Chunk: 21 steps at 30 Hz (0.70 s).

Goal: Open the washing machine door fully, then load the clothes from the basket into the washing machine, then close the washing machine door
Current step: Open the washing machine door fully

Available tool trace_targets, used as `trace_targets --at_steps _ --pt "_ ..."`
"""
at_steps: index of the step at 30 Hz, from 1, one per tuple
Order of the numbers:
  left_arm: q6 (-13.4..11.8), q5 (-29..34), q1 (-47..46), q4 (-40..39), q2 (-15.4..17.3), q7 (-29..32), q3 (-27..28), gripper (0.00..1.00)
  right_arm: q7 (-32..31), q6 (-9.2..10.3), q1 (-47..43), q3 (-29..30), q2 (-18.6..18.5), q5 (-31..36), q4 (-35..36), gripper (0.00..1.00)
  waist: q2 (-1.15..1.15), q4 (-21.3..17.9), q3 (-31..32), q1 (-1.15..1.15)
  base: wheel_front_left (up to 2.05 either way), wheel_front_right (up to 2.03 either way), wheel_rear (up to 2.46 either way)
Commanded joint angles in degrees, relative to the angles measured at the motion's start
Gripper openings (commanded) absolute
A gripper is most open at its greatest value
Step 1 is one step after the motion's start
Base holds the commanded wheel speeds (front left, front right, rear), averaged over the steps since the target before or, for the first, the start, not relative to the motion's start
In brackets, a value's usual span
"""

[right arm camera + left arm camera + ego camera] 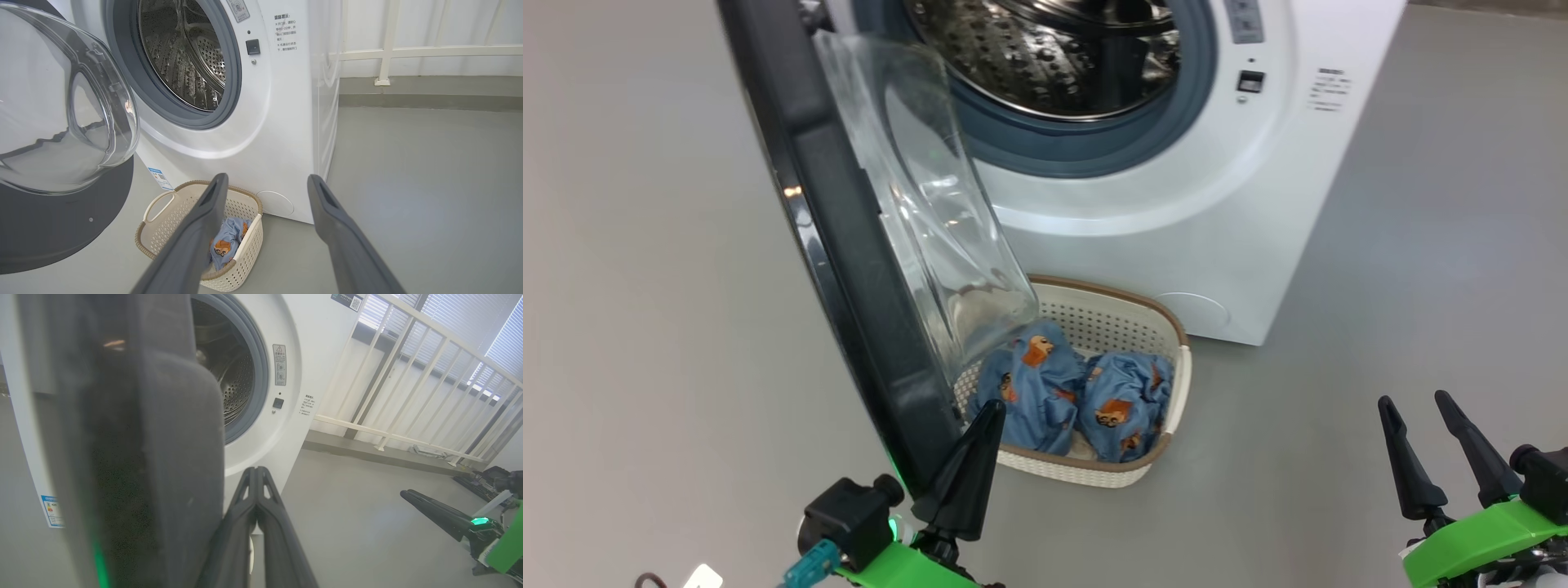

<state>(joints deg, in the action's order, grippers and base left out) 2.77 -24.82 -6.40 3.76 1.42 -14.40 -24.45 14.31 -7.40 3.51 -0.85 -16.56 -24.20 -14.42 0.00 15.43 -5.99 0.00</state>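
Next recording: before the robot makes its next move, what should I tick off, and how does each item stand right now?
1. Washing machine door swung fully open: cannot tell; it stands out from the front and covers the basket's left end in the head view.
2. Left tool shut beside the door's lower edge: ok; contact cannot tell.
3. Right tool open and empty: ok.
4. Clothes in the basket, reachable: ok.
5. Drum opening unobstructed: ok.

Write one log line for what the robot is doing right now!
washing machine door: open | left gripper: shut, beside door rim | right gripper: open, empty | clothes: in basket
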Motion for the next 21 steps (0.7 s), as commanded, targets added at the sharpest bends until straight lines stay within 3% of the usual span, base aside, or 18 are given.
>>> trace_targets --at_steps 1,11,21 --pt "-1.34 0.60 -0.98 -0.64 1.46 -0.60 3.78 0.00 0.69 -0.09 0.90 -1.15 -1.32 0.61 1.56 1.00 0.00 1.95 0.09 0.00 0.00 0.00 0.00" --pt "-2.50 1.11 0.01 -0.29 1.97 -0.60 5.50 0.00 0.69 -0.09 0.68 -1.31 -1.51 0.71 1.64 1.00 0.00 6.29 -0.07 0.00 0.00 0.00 0.00" --pt "-5.65 1.44 0.78 -1.05 3.58 -0.60 10.15 0.00 0.69 -0.09 1.30 -1.82 -1.64 0.89 1.72 1.00 0.00 8.75 -0.96 0.00 0.00 0.00 0.00"
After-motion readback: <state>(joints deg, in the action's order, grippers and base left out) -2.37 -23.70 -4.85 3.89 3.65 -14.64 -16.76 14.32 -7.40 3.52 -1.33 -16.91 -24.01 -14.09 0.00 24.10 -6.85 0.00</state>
